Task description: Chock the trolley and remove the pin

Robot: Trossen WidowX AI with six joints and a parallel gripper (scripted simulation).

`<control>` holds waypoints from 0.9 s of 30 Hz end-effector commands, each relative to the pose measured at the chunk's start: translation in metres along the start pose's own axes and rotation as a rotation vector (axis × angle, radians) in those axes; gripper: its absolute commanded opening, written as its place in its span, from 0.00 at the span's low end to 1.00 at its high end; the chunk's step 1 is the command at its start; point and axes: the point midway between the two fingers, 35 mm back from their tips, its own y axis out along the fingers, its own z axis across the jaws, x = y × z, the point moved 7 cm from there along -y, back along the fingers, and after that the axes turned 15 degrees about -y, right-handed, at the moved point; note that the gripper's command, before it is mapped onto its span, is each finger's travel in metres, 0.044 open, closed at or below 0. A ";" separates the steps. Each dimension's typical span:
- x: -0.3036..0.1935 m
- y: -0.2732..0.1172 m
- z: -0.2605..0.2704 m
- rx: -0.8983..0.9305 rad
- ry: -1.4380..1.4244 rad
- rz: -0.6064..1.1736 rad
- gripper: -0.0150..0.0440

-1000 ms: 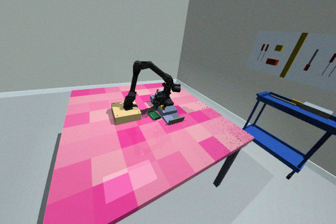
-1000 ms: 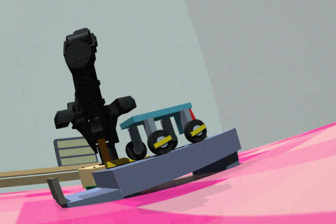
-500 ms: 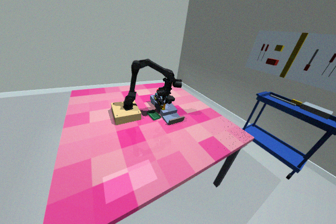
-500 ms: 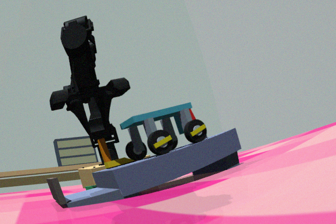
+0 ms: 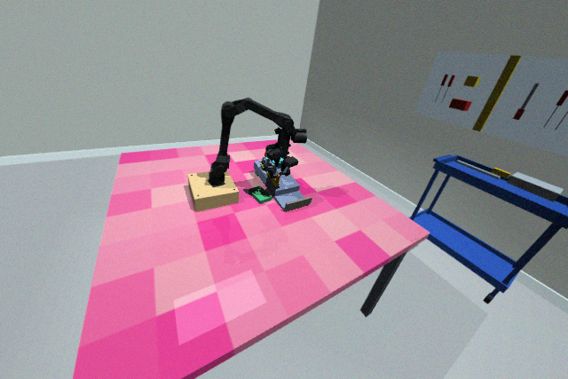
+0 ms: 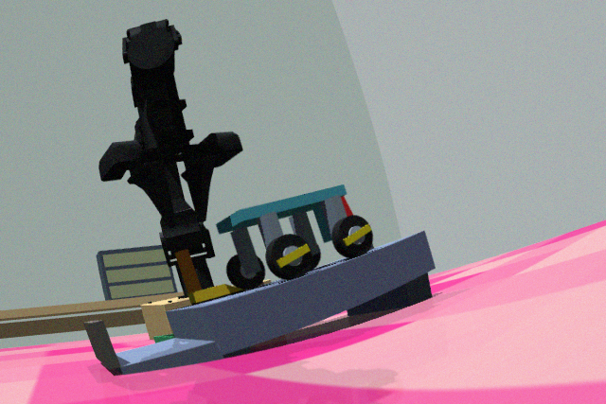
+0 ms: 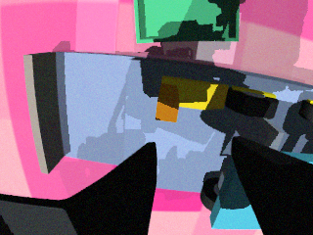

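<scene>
The trolley (image 6: 289,204) (image 7: 236,221), with a teal deck and black wheels, stands on the blue-grey ramp (image 6: 312,294) (image 7: 93,98) (image 5: 289,199). The yellow chock (image 6: 215,292) (image 7: 193,105) lies on the ramp at the downhill side of the tray-side lower wheel (image 7: 250,103), and looks to touch it. Its orange handle (image 6: 187,270) (image 7: 167,112) stands up. My gripper (image 6: 185,218) (image 7: 194,148) is open and empty, above the ramp and clear of the handle. A red part (image 6: 347,205), likely the stop pin, shows at the trolley's uphill end, mostly hidden.
The green tray (image 5: 260,193) (image 7: 168,17) lies beside the ramp, on the side of the wooden arm base (image 5: 213,189). A dark end wall (image 5: 298,203) (image 6: 101,346) (image 7: 44,113) stands at the ramp's foot. The trolley deck is close beside my fingers.
</scene>
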 end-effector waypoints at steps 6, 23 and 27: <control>-0.048 -0.013 -0.046 -0.022 -0.563 0.076 0.58; -0.096 -0.021 -0.136 -0.124 -1.368 0.199 0.58; -0.096 -0.021 -0.136 -0.124 -1.368 0.199 0.58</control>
